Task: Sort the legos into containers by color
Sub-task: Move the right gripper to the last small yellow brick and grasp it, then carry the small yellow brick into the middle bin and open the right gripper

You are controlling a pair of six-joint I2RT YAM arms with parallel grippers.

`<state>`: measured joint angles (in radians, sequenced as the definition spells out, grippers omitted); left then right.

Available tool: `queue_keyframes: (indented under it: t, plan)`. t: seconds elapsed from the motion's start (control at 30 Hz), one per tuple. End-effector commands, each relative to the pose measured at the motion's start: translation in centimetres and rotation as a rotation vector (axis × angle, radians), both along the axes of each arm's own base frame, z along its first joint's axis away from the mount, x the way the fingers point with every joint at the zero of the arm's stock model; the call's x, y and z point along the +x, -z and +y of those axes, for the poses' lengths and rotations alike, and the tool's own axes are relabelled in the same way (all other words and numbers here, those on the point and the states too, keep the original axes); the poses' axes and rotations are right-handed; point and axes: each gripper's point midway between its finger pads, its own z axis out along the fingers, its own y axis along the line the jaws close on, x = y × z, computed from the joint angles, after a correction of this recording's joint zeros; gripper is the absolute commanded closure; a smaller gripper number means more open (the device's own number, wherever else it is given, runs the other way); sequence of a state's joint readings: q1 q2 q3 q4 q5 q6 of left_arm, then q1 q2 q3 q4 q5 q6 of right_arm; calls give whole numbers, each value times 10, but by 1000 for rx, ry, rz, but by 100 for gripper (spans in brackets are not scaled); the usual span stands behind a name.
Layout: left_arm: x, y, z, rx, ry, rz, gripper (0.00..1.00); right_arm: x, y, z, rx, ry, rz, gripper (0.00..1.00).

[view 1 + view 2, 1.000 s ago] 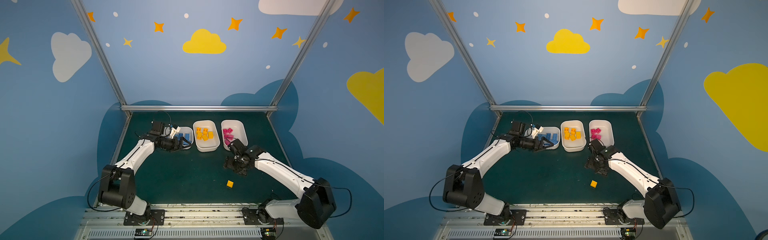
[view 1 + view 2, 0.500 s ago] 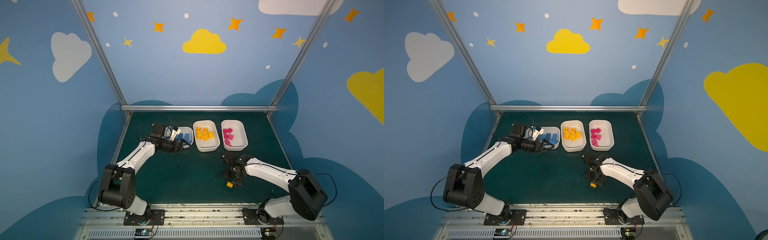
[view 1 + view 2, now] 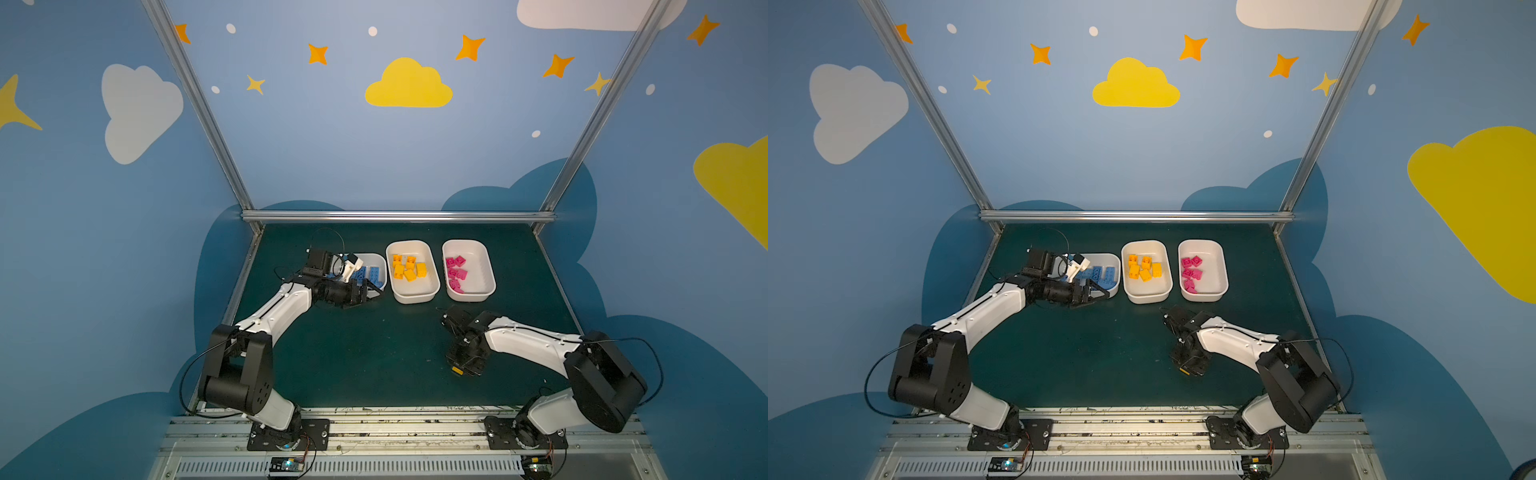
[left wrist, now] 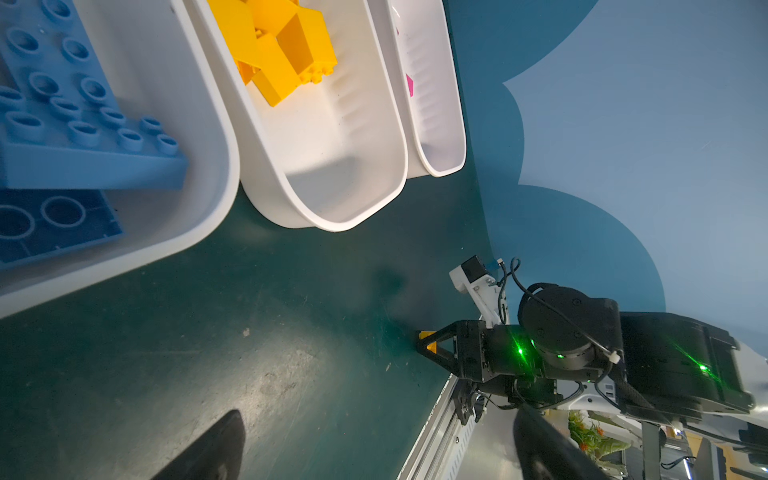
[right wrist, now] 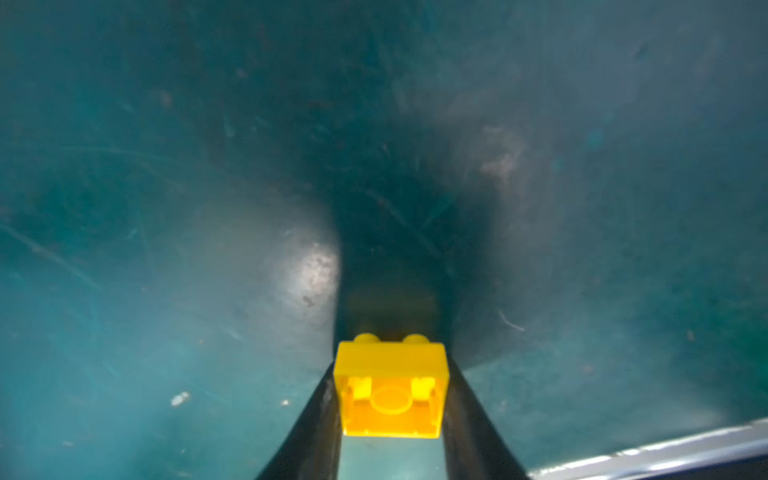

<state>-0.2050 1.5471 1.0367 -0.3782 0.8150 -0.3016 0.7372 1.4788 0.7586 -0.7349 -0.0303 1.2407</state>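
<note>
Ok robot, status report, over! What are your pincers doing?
Right pincer shut on yellow brick. Left pincer open by blue-brick tray. Nothing blocking yellow-brick tray.

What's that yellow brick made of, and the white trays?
The yellow brick looks like hard, smooth plastic: crisp moulded studs and a hollow underside with a ring. The white trays also seem plastic, glossy, with thin rounded walls and soft reflections.

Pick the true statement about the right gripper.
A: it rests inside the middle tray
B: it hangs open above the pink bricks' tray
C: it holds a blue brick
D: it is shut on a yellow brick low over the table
D: in the right wrist view the right gripper presses both sides of the yellow brick, close above the green table.
</note>
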Motion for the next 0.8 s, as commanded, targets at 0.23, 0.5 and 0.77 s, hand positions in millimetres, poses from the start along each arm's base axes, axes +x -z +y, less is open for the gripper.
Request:
queue_keyframes:
  t: [0.23,0.5,0.77]
  plan:
    - [-3,-5,0,7,27,-24,1,50,-61,9,4,-186,-177,76]
    - [3,-20,1,8,25,-42,1,156,-127,67,117,-420,-391,76]
    - [9,-33,7,9,2,-61,1,238,-128,110,125,-512,-443,75]
